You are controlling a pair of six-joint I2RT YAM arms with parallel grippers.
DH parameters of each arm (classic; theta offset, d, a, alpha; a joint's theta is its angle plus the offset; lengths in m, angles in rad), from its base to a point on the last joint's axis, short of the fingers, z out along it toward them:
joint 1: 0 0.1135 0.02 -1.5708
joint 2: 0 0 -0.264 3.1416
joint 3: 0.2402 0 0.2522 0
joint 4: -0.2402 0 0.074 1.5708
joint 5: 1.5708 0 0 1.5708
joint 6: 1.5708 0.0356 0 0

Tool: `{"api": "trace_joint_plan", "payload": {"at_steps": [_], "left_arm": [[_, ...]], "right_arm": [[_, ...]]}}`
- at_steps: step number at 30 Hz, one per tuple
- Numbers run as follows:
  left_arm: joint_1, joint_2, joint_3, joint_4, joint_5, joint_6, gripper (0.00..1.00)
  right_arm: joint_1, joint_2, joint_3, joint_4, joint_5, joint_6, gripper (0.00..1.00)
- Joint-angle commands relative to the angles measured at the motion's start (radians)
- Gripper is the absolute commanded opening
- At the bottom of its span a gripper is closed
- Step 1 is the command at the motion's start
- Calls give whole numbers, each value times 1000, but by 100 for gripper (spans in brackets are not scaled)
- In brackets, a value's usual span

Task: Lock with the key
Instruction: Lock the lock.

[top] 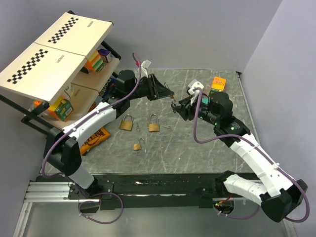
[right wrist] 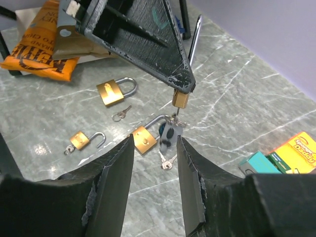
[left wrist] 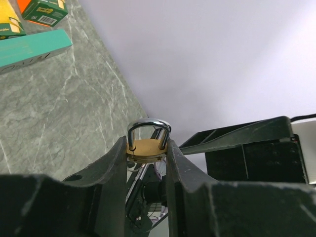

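Hanging in the air above the desk [top: 197,148], the key [right wrist: 169,136] is seen just below a small brass padlock [right wrist: 180,98], which is clamped between the fingers of the left tool [left wrist: 146,144]. The key is blurred, so it cannot be told whether it is seated in the lock. The right tool [right wrist: 154,143] is held with its fingers apart on either side of the key, not closed on it. On the desk below are laid a large padlock [right wrist: 112,92], a second padlock [right wrist: 143,138] and a smaller third padlock [right wrist: 81,139], with a loose key [right wrist: 121,113] between them. An orange packet [right wrist: 44,44] marked "KETTLE BRAND" is lying beyond them. A teal box [right wrist: 256,163] and a yellow-orange box [right wrist: 296,150] are placed off to the side.
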Motion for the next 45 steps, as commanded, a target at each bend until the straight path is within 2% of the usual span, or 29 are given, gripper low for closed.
{"api": "trace_joint_plan", "payload": {"at_steps": [1, 17, 20, 26, 36, 45], "left_arm": [[-1, -58, 9, 44, 36, -3, 1], [-2, -75, -5, 52, 38, 5, 1], [1, -75, -2, 46, 34, 8, 1], [22, -67, 1, 24, 2, -9, 1], [70, -20, 87, -6, -99, -61, 1], [119, 20, 170, -40, -180, -49, 1]], "right_arm": [[-7, 13, 36, 22, -44, -3, 46], [-4, 116, 104, 74, -6, -15, 29], [-5, 125, 107, 71, -6, -16, 14], [-1, 112, 95, 43, -36, -47, 0], [22, 47, 26, 37, -9, -82, 0], [27, -11, -48, -6, 16, -21, 0]]}}
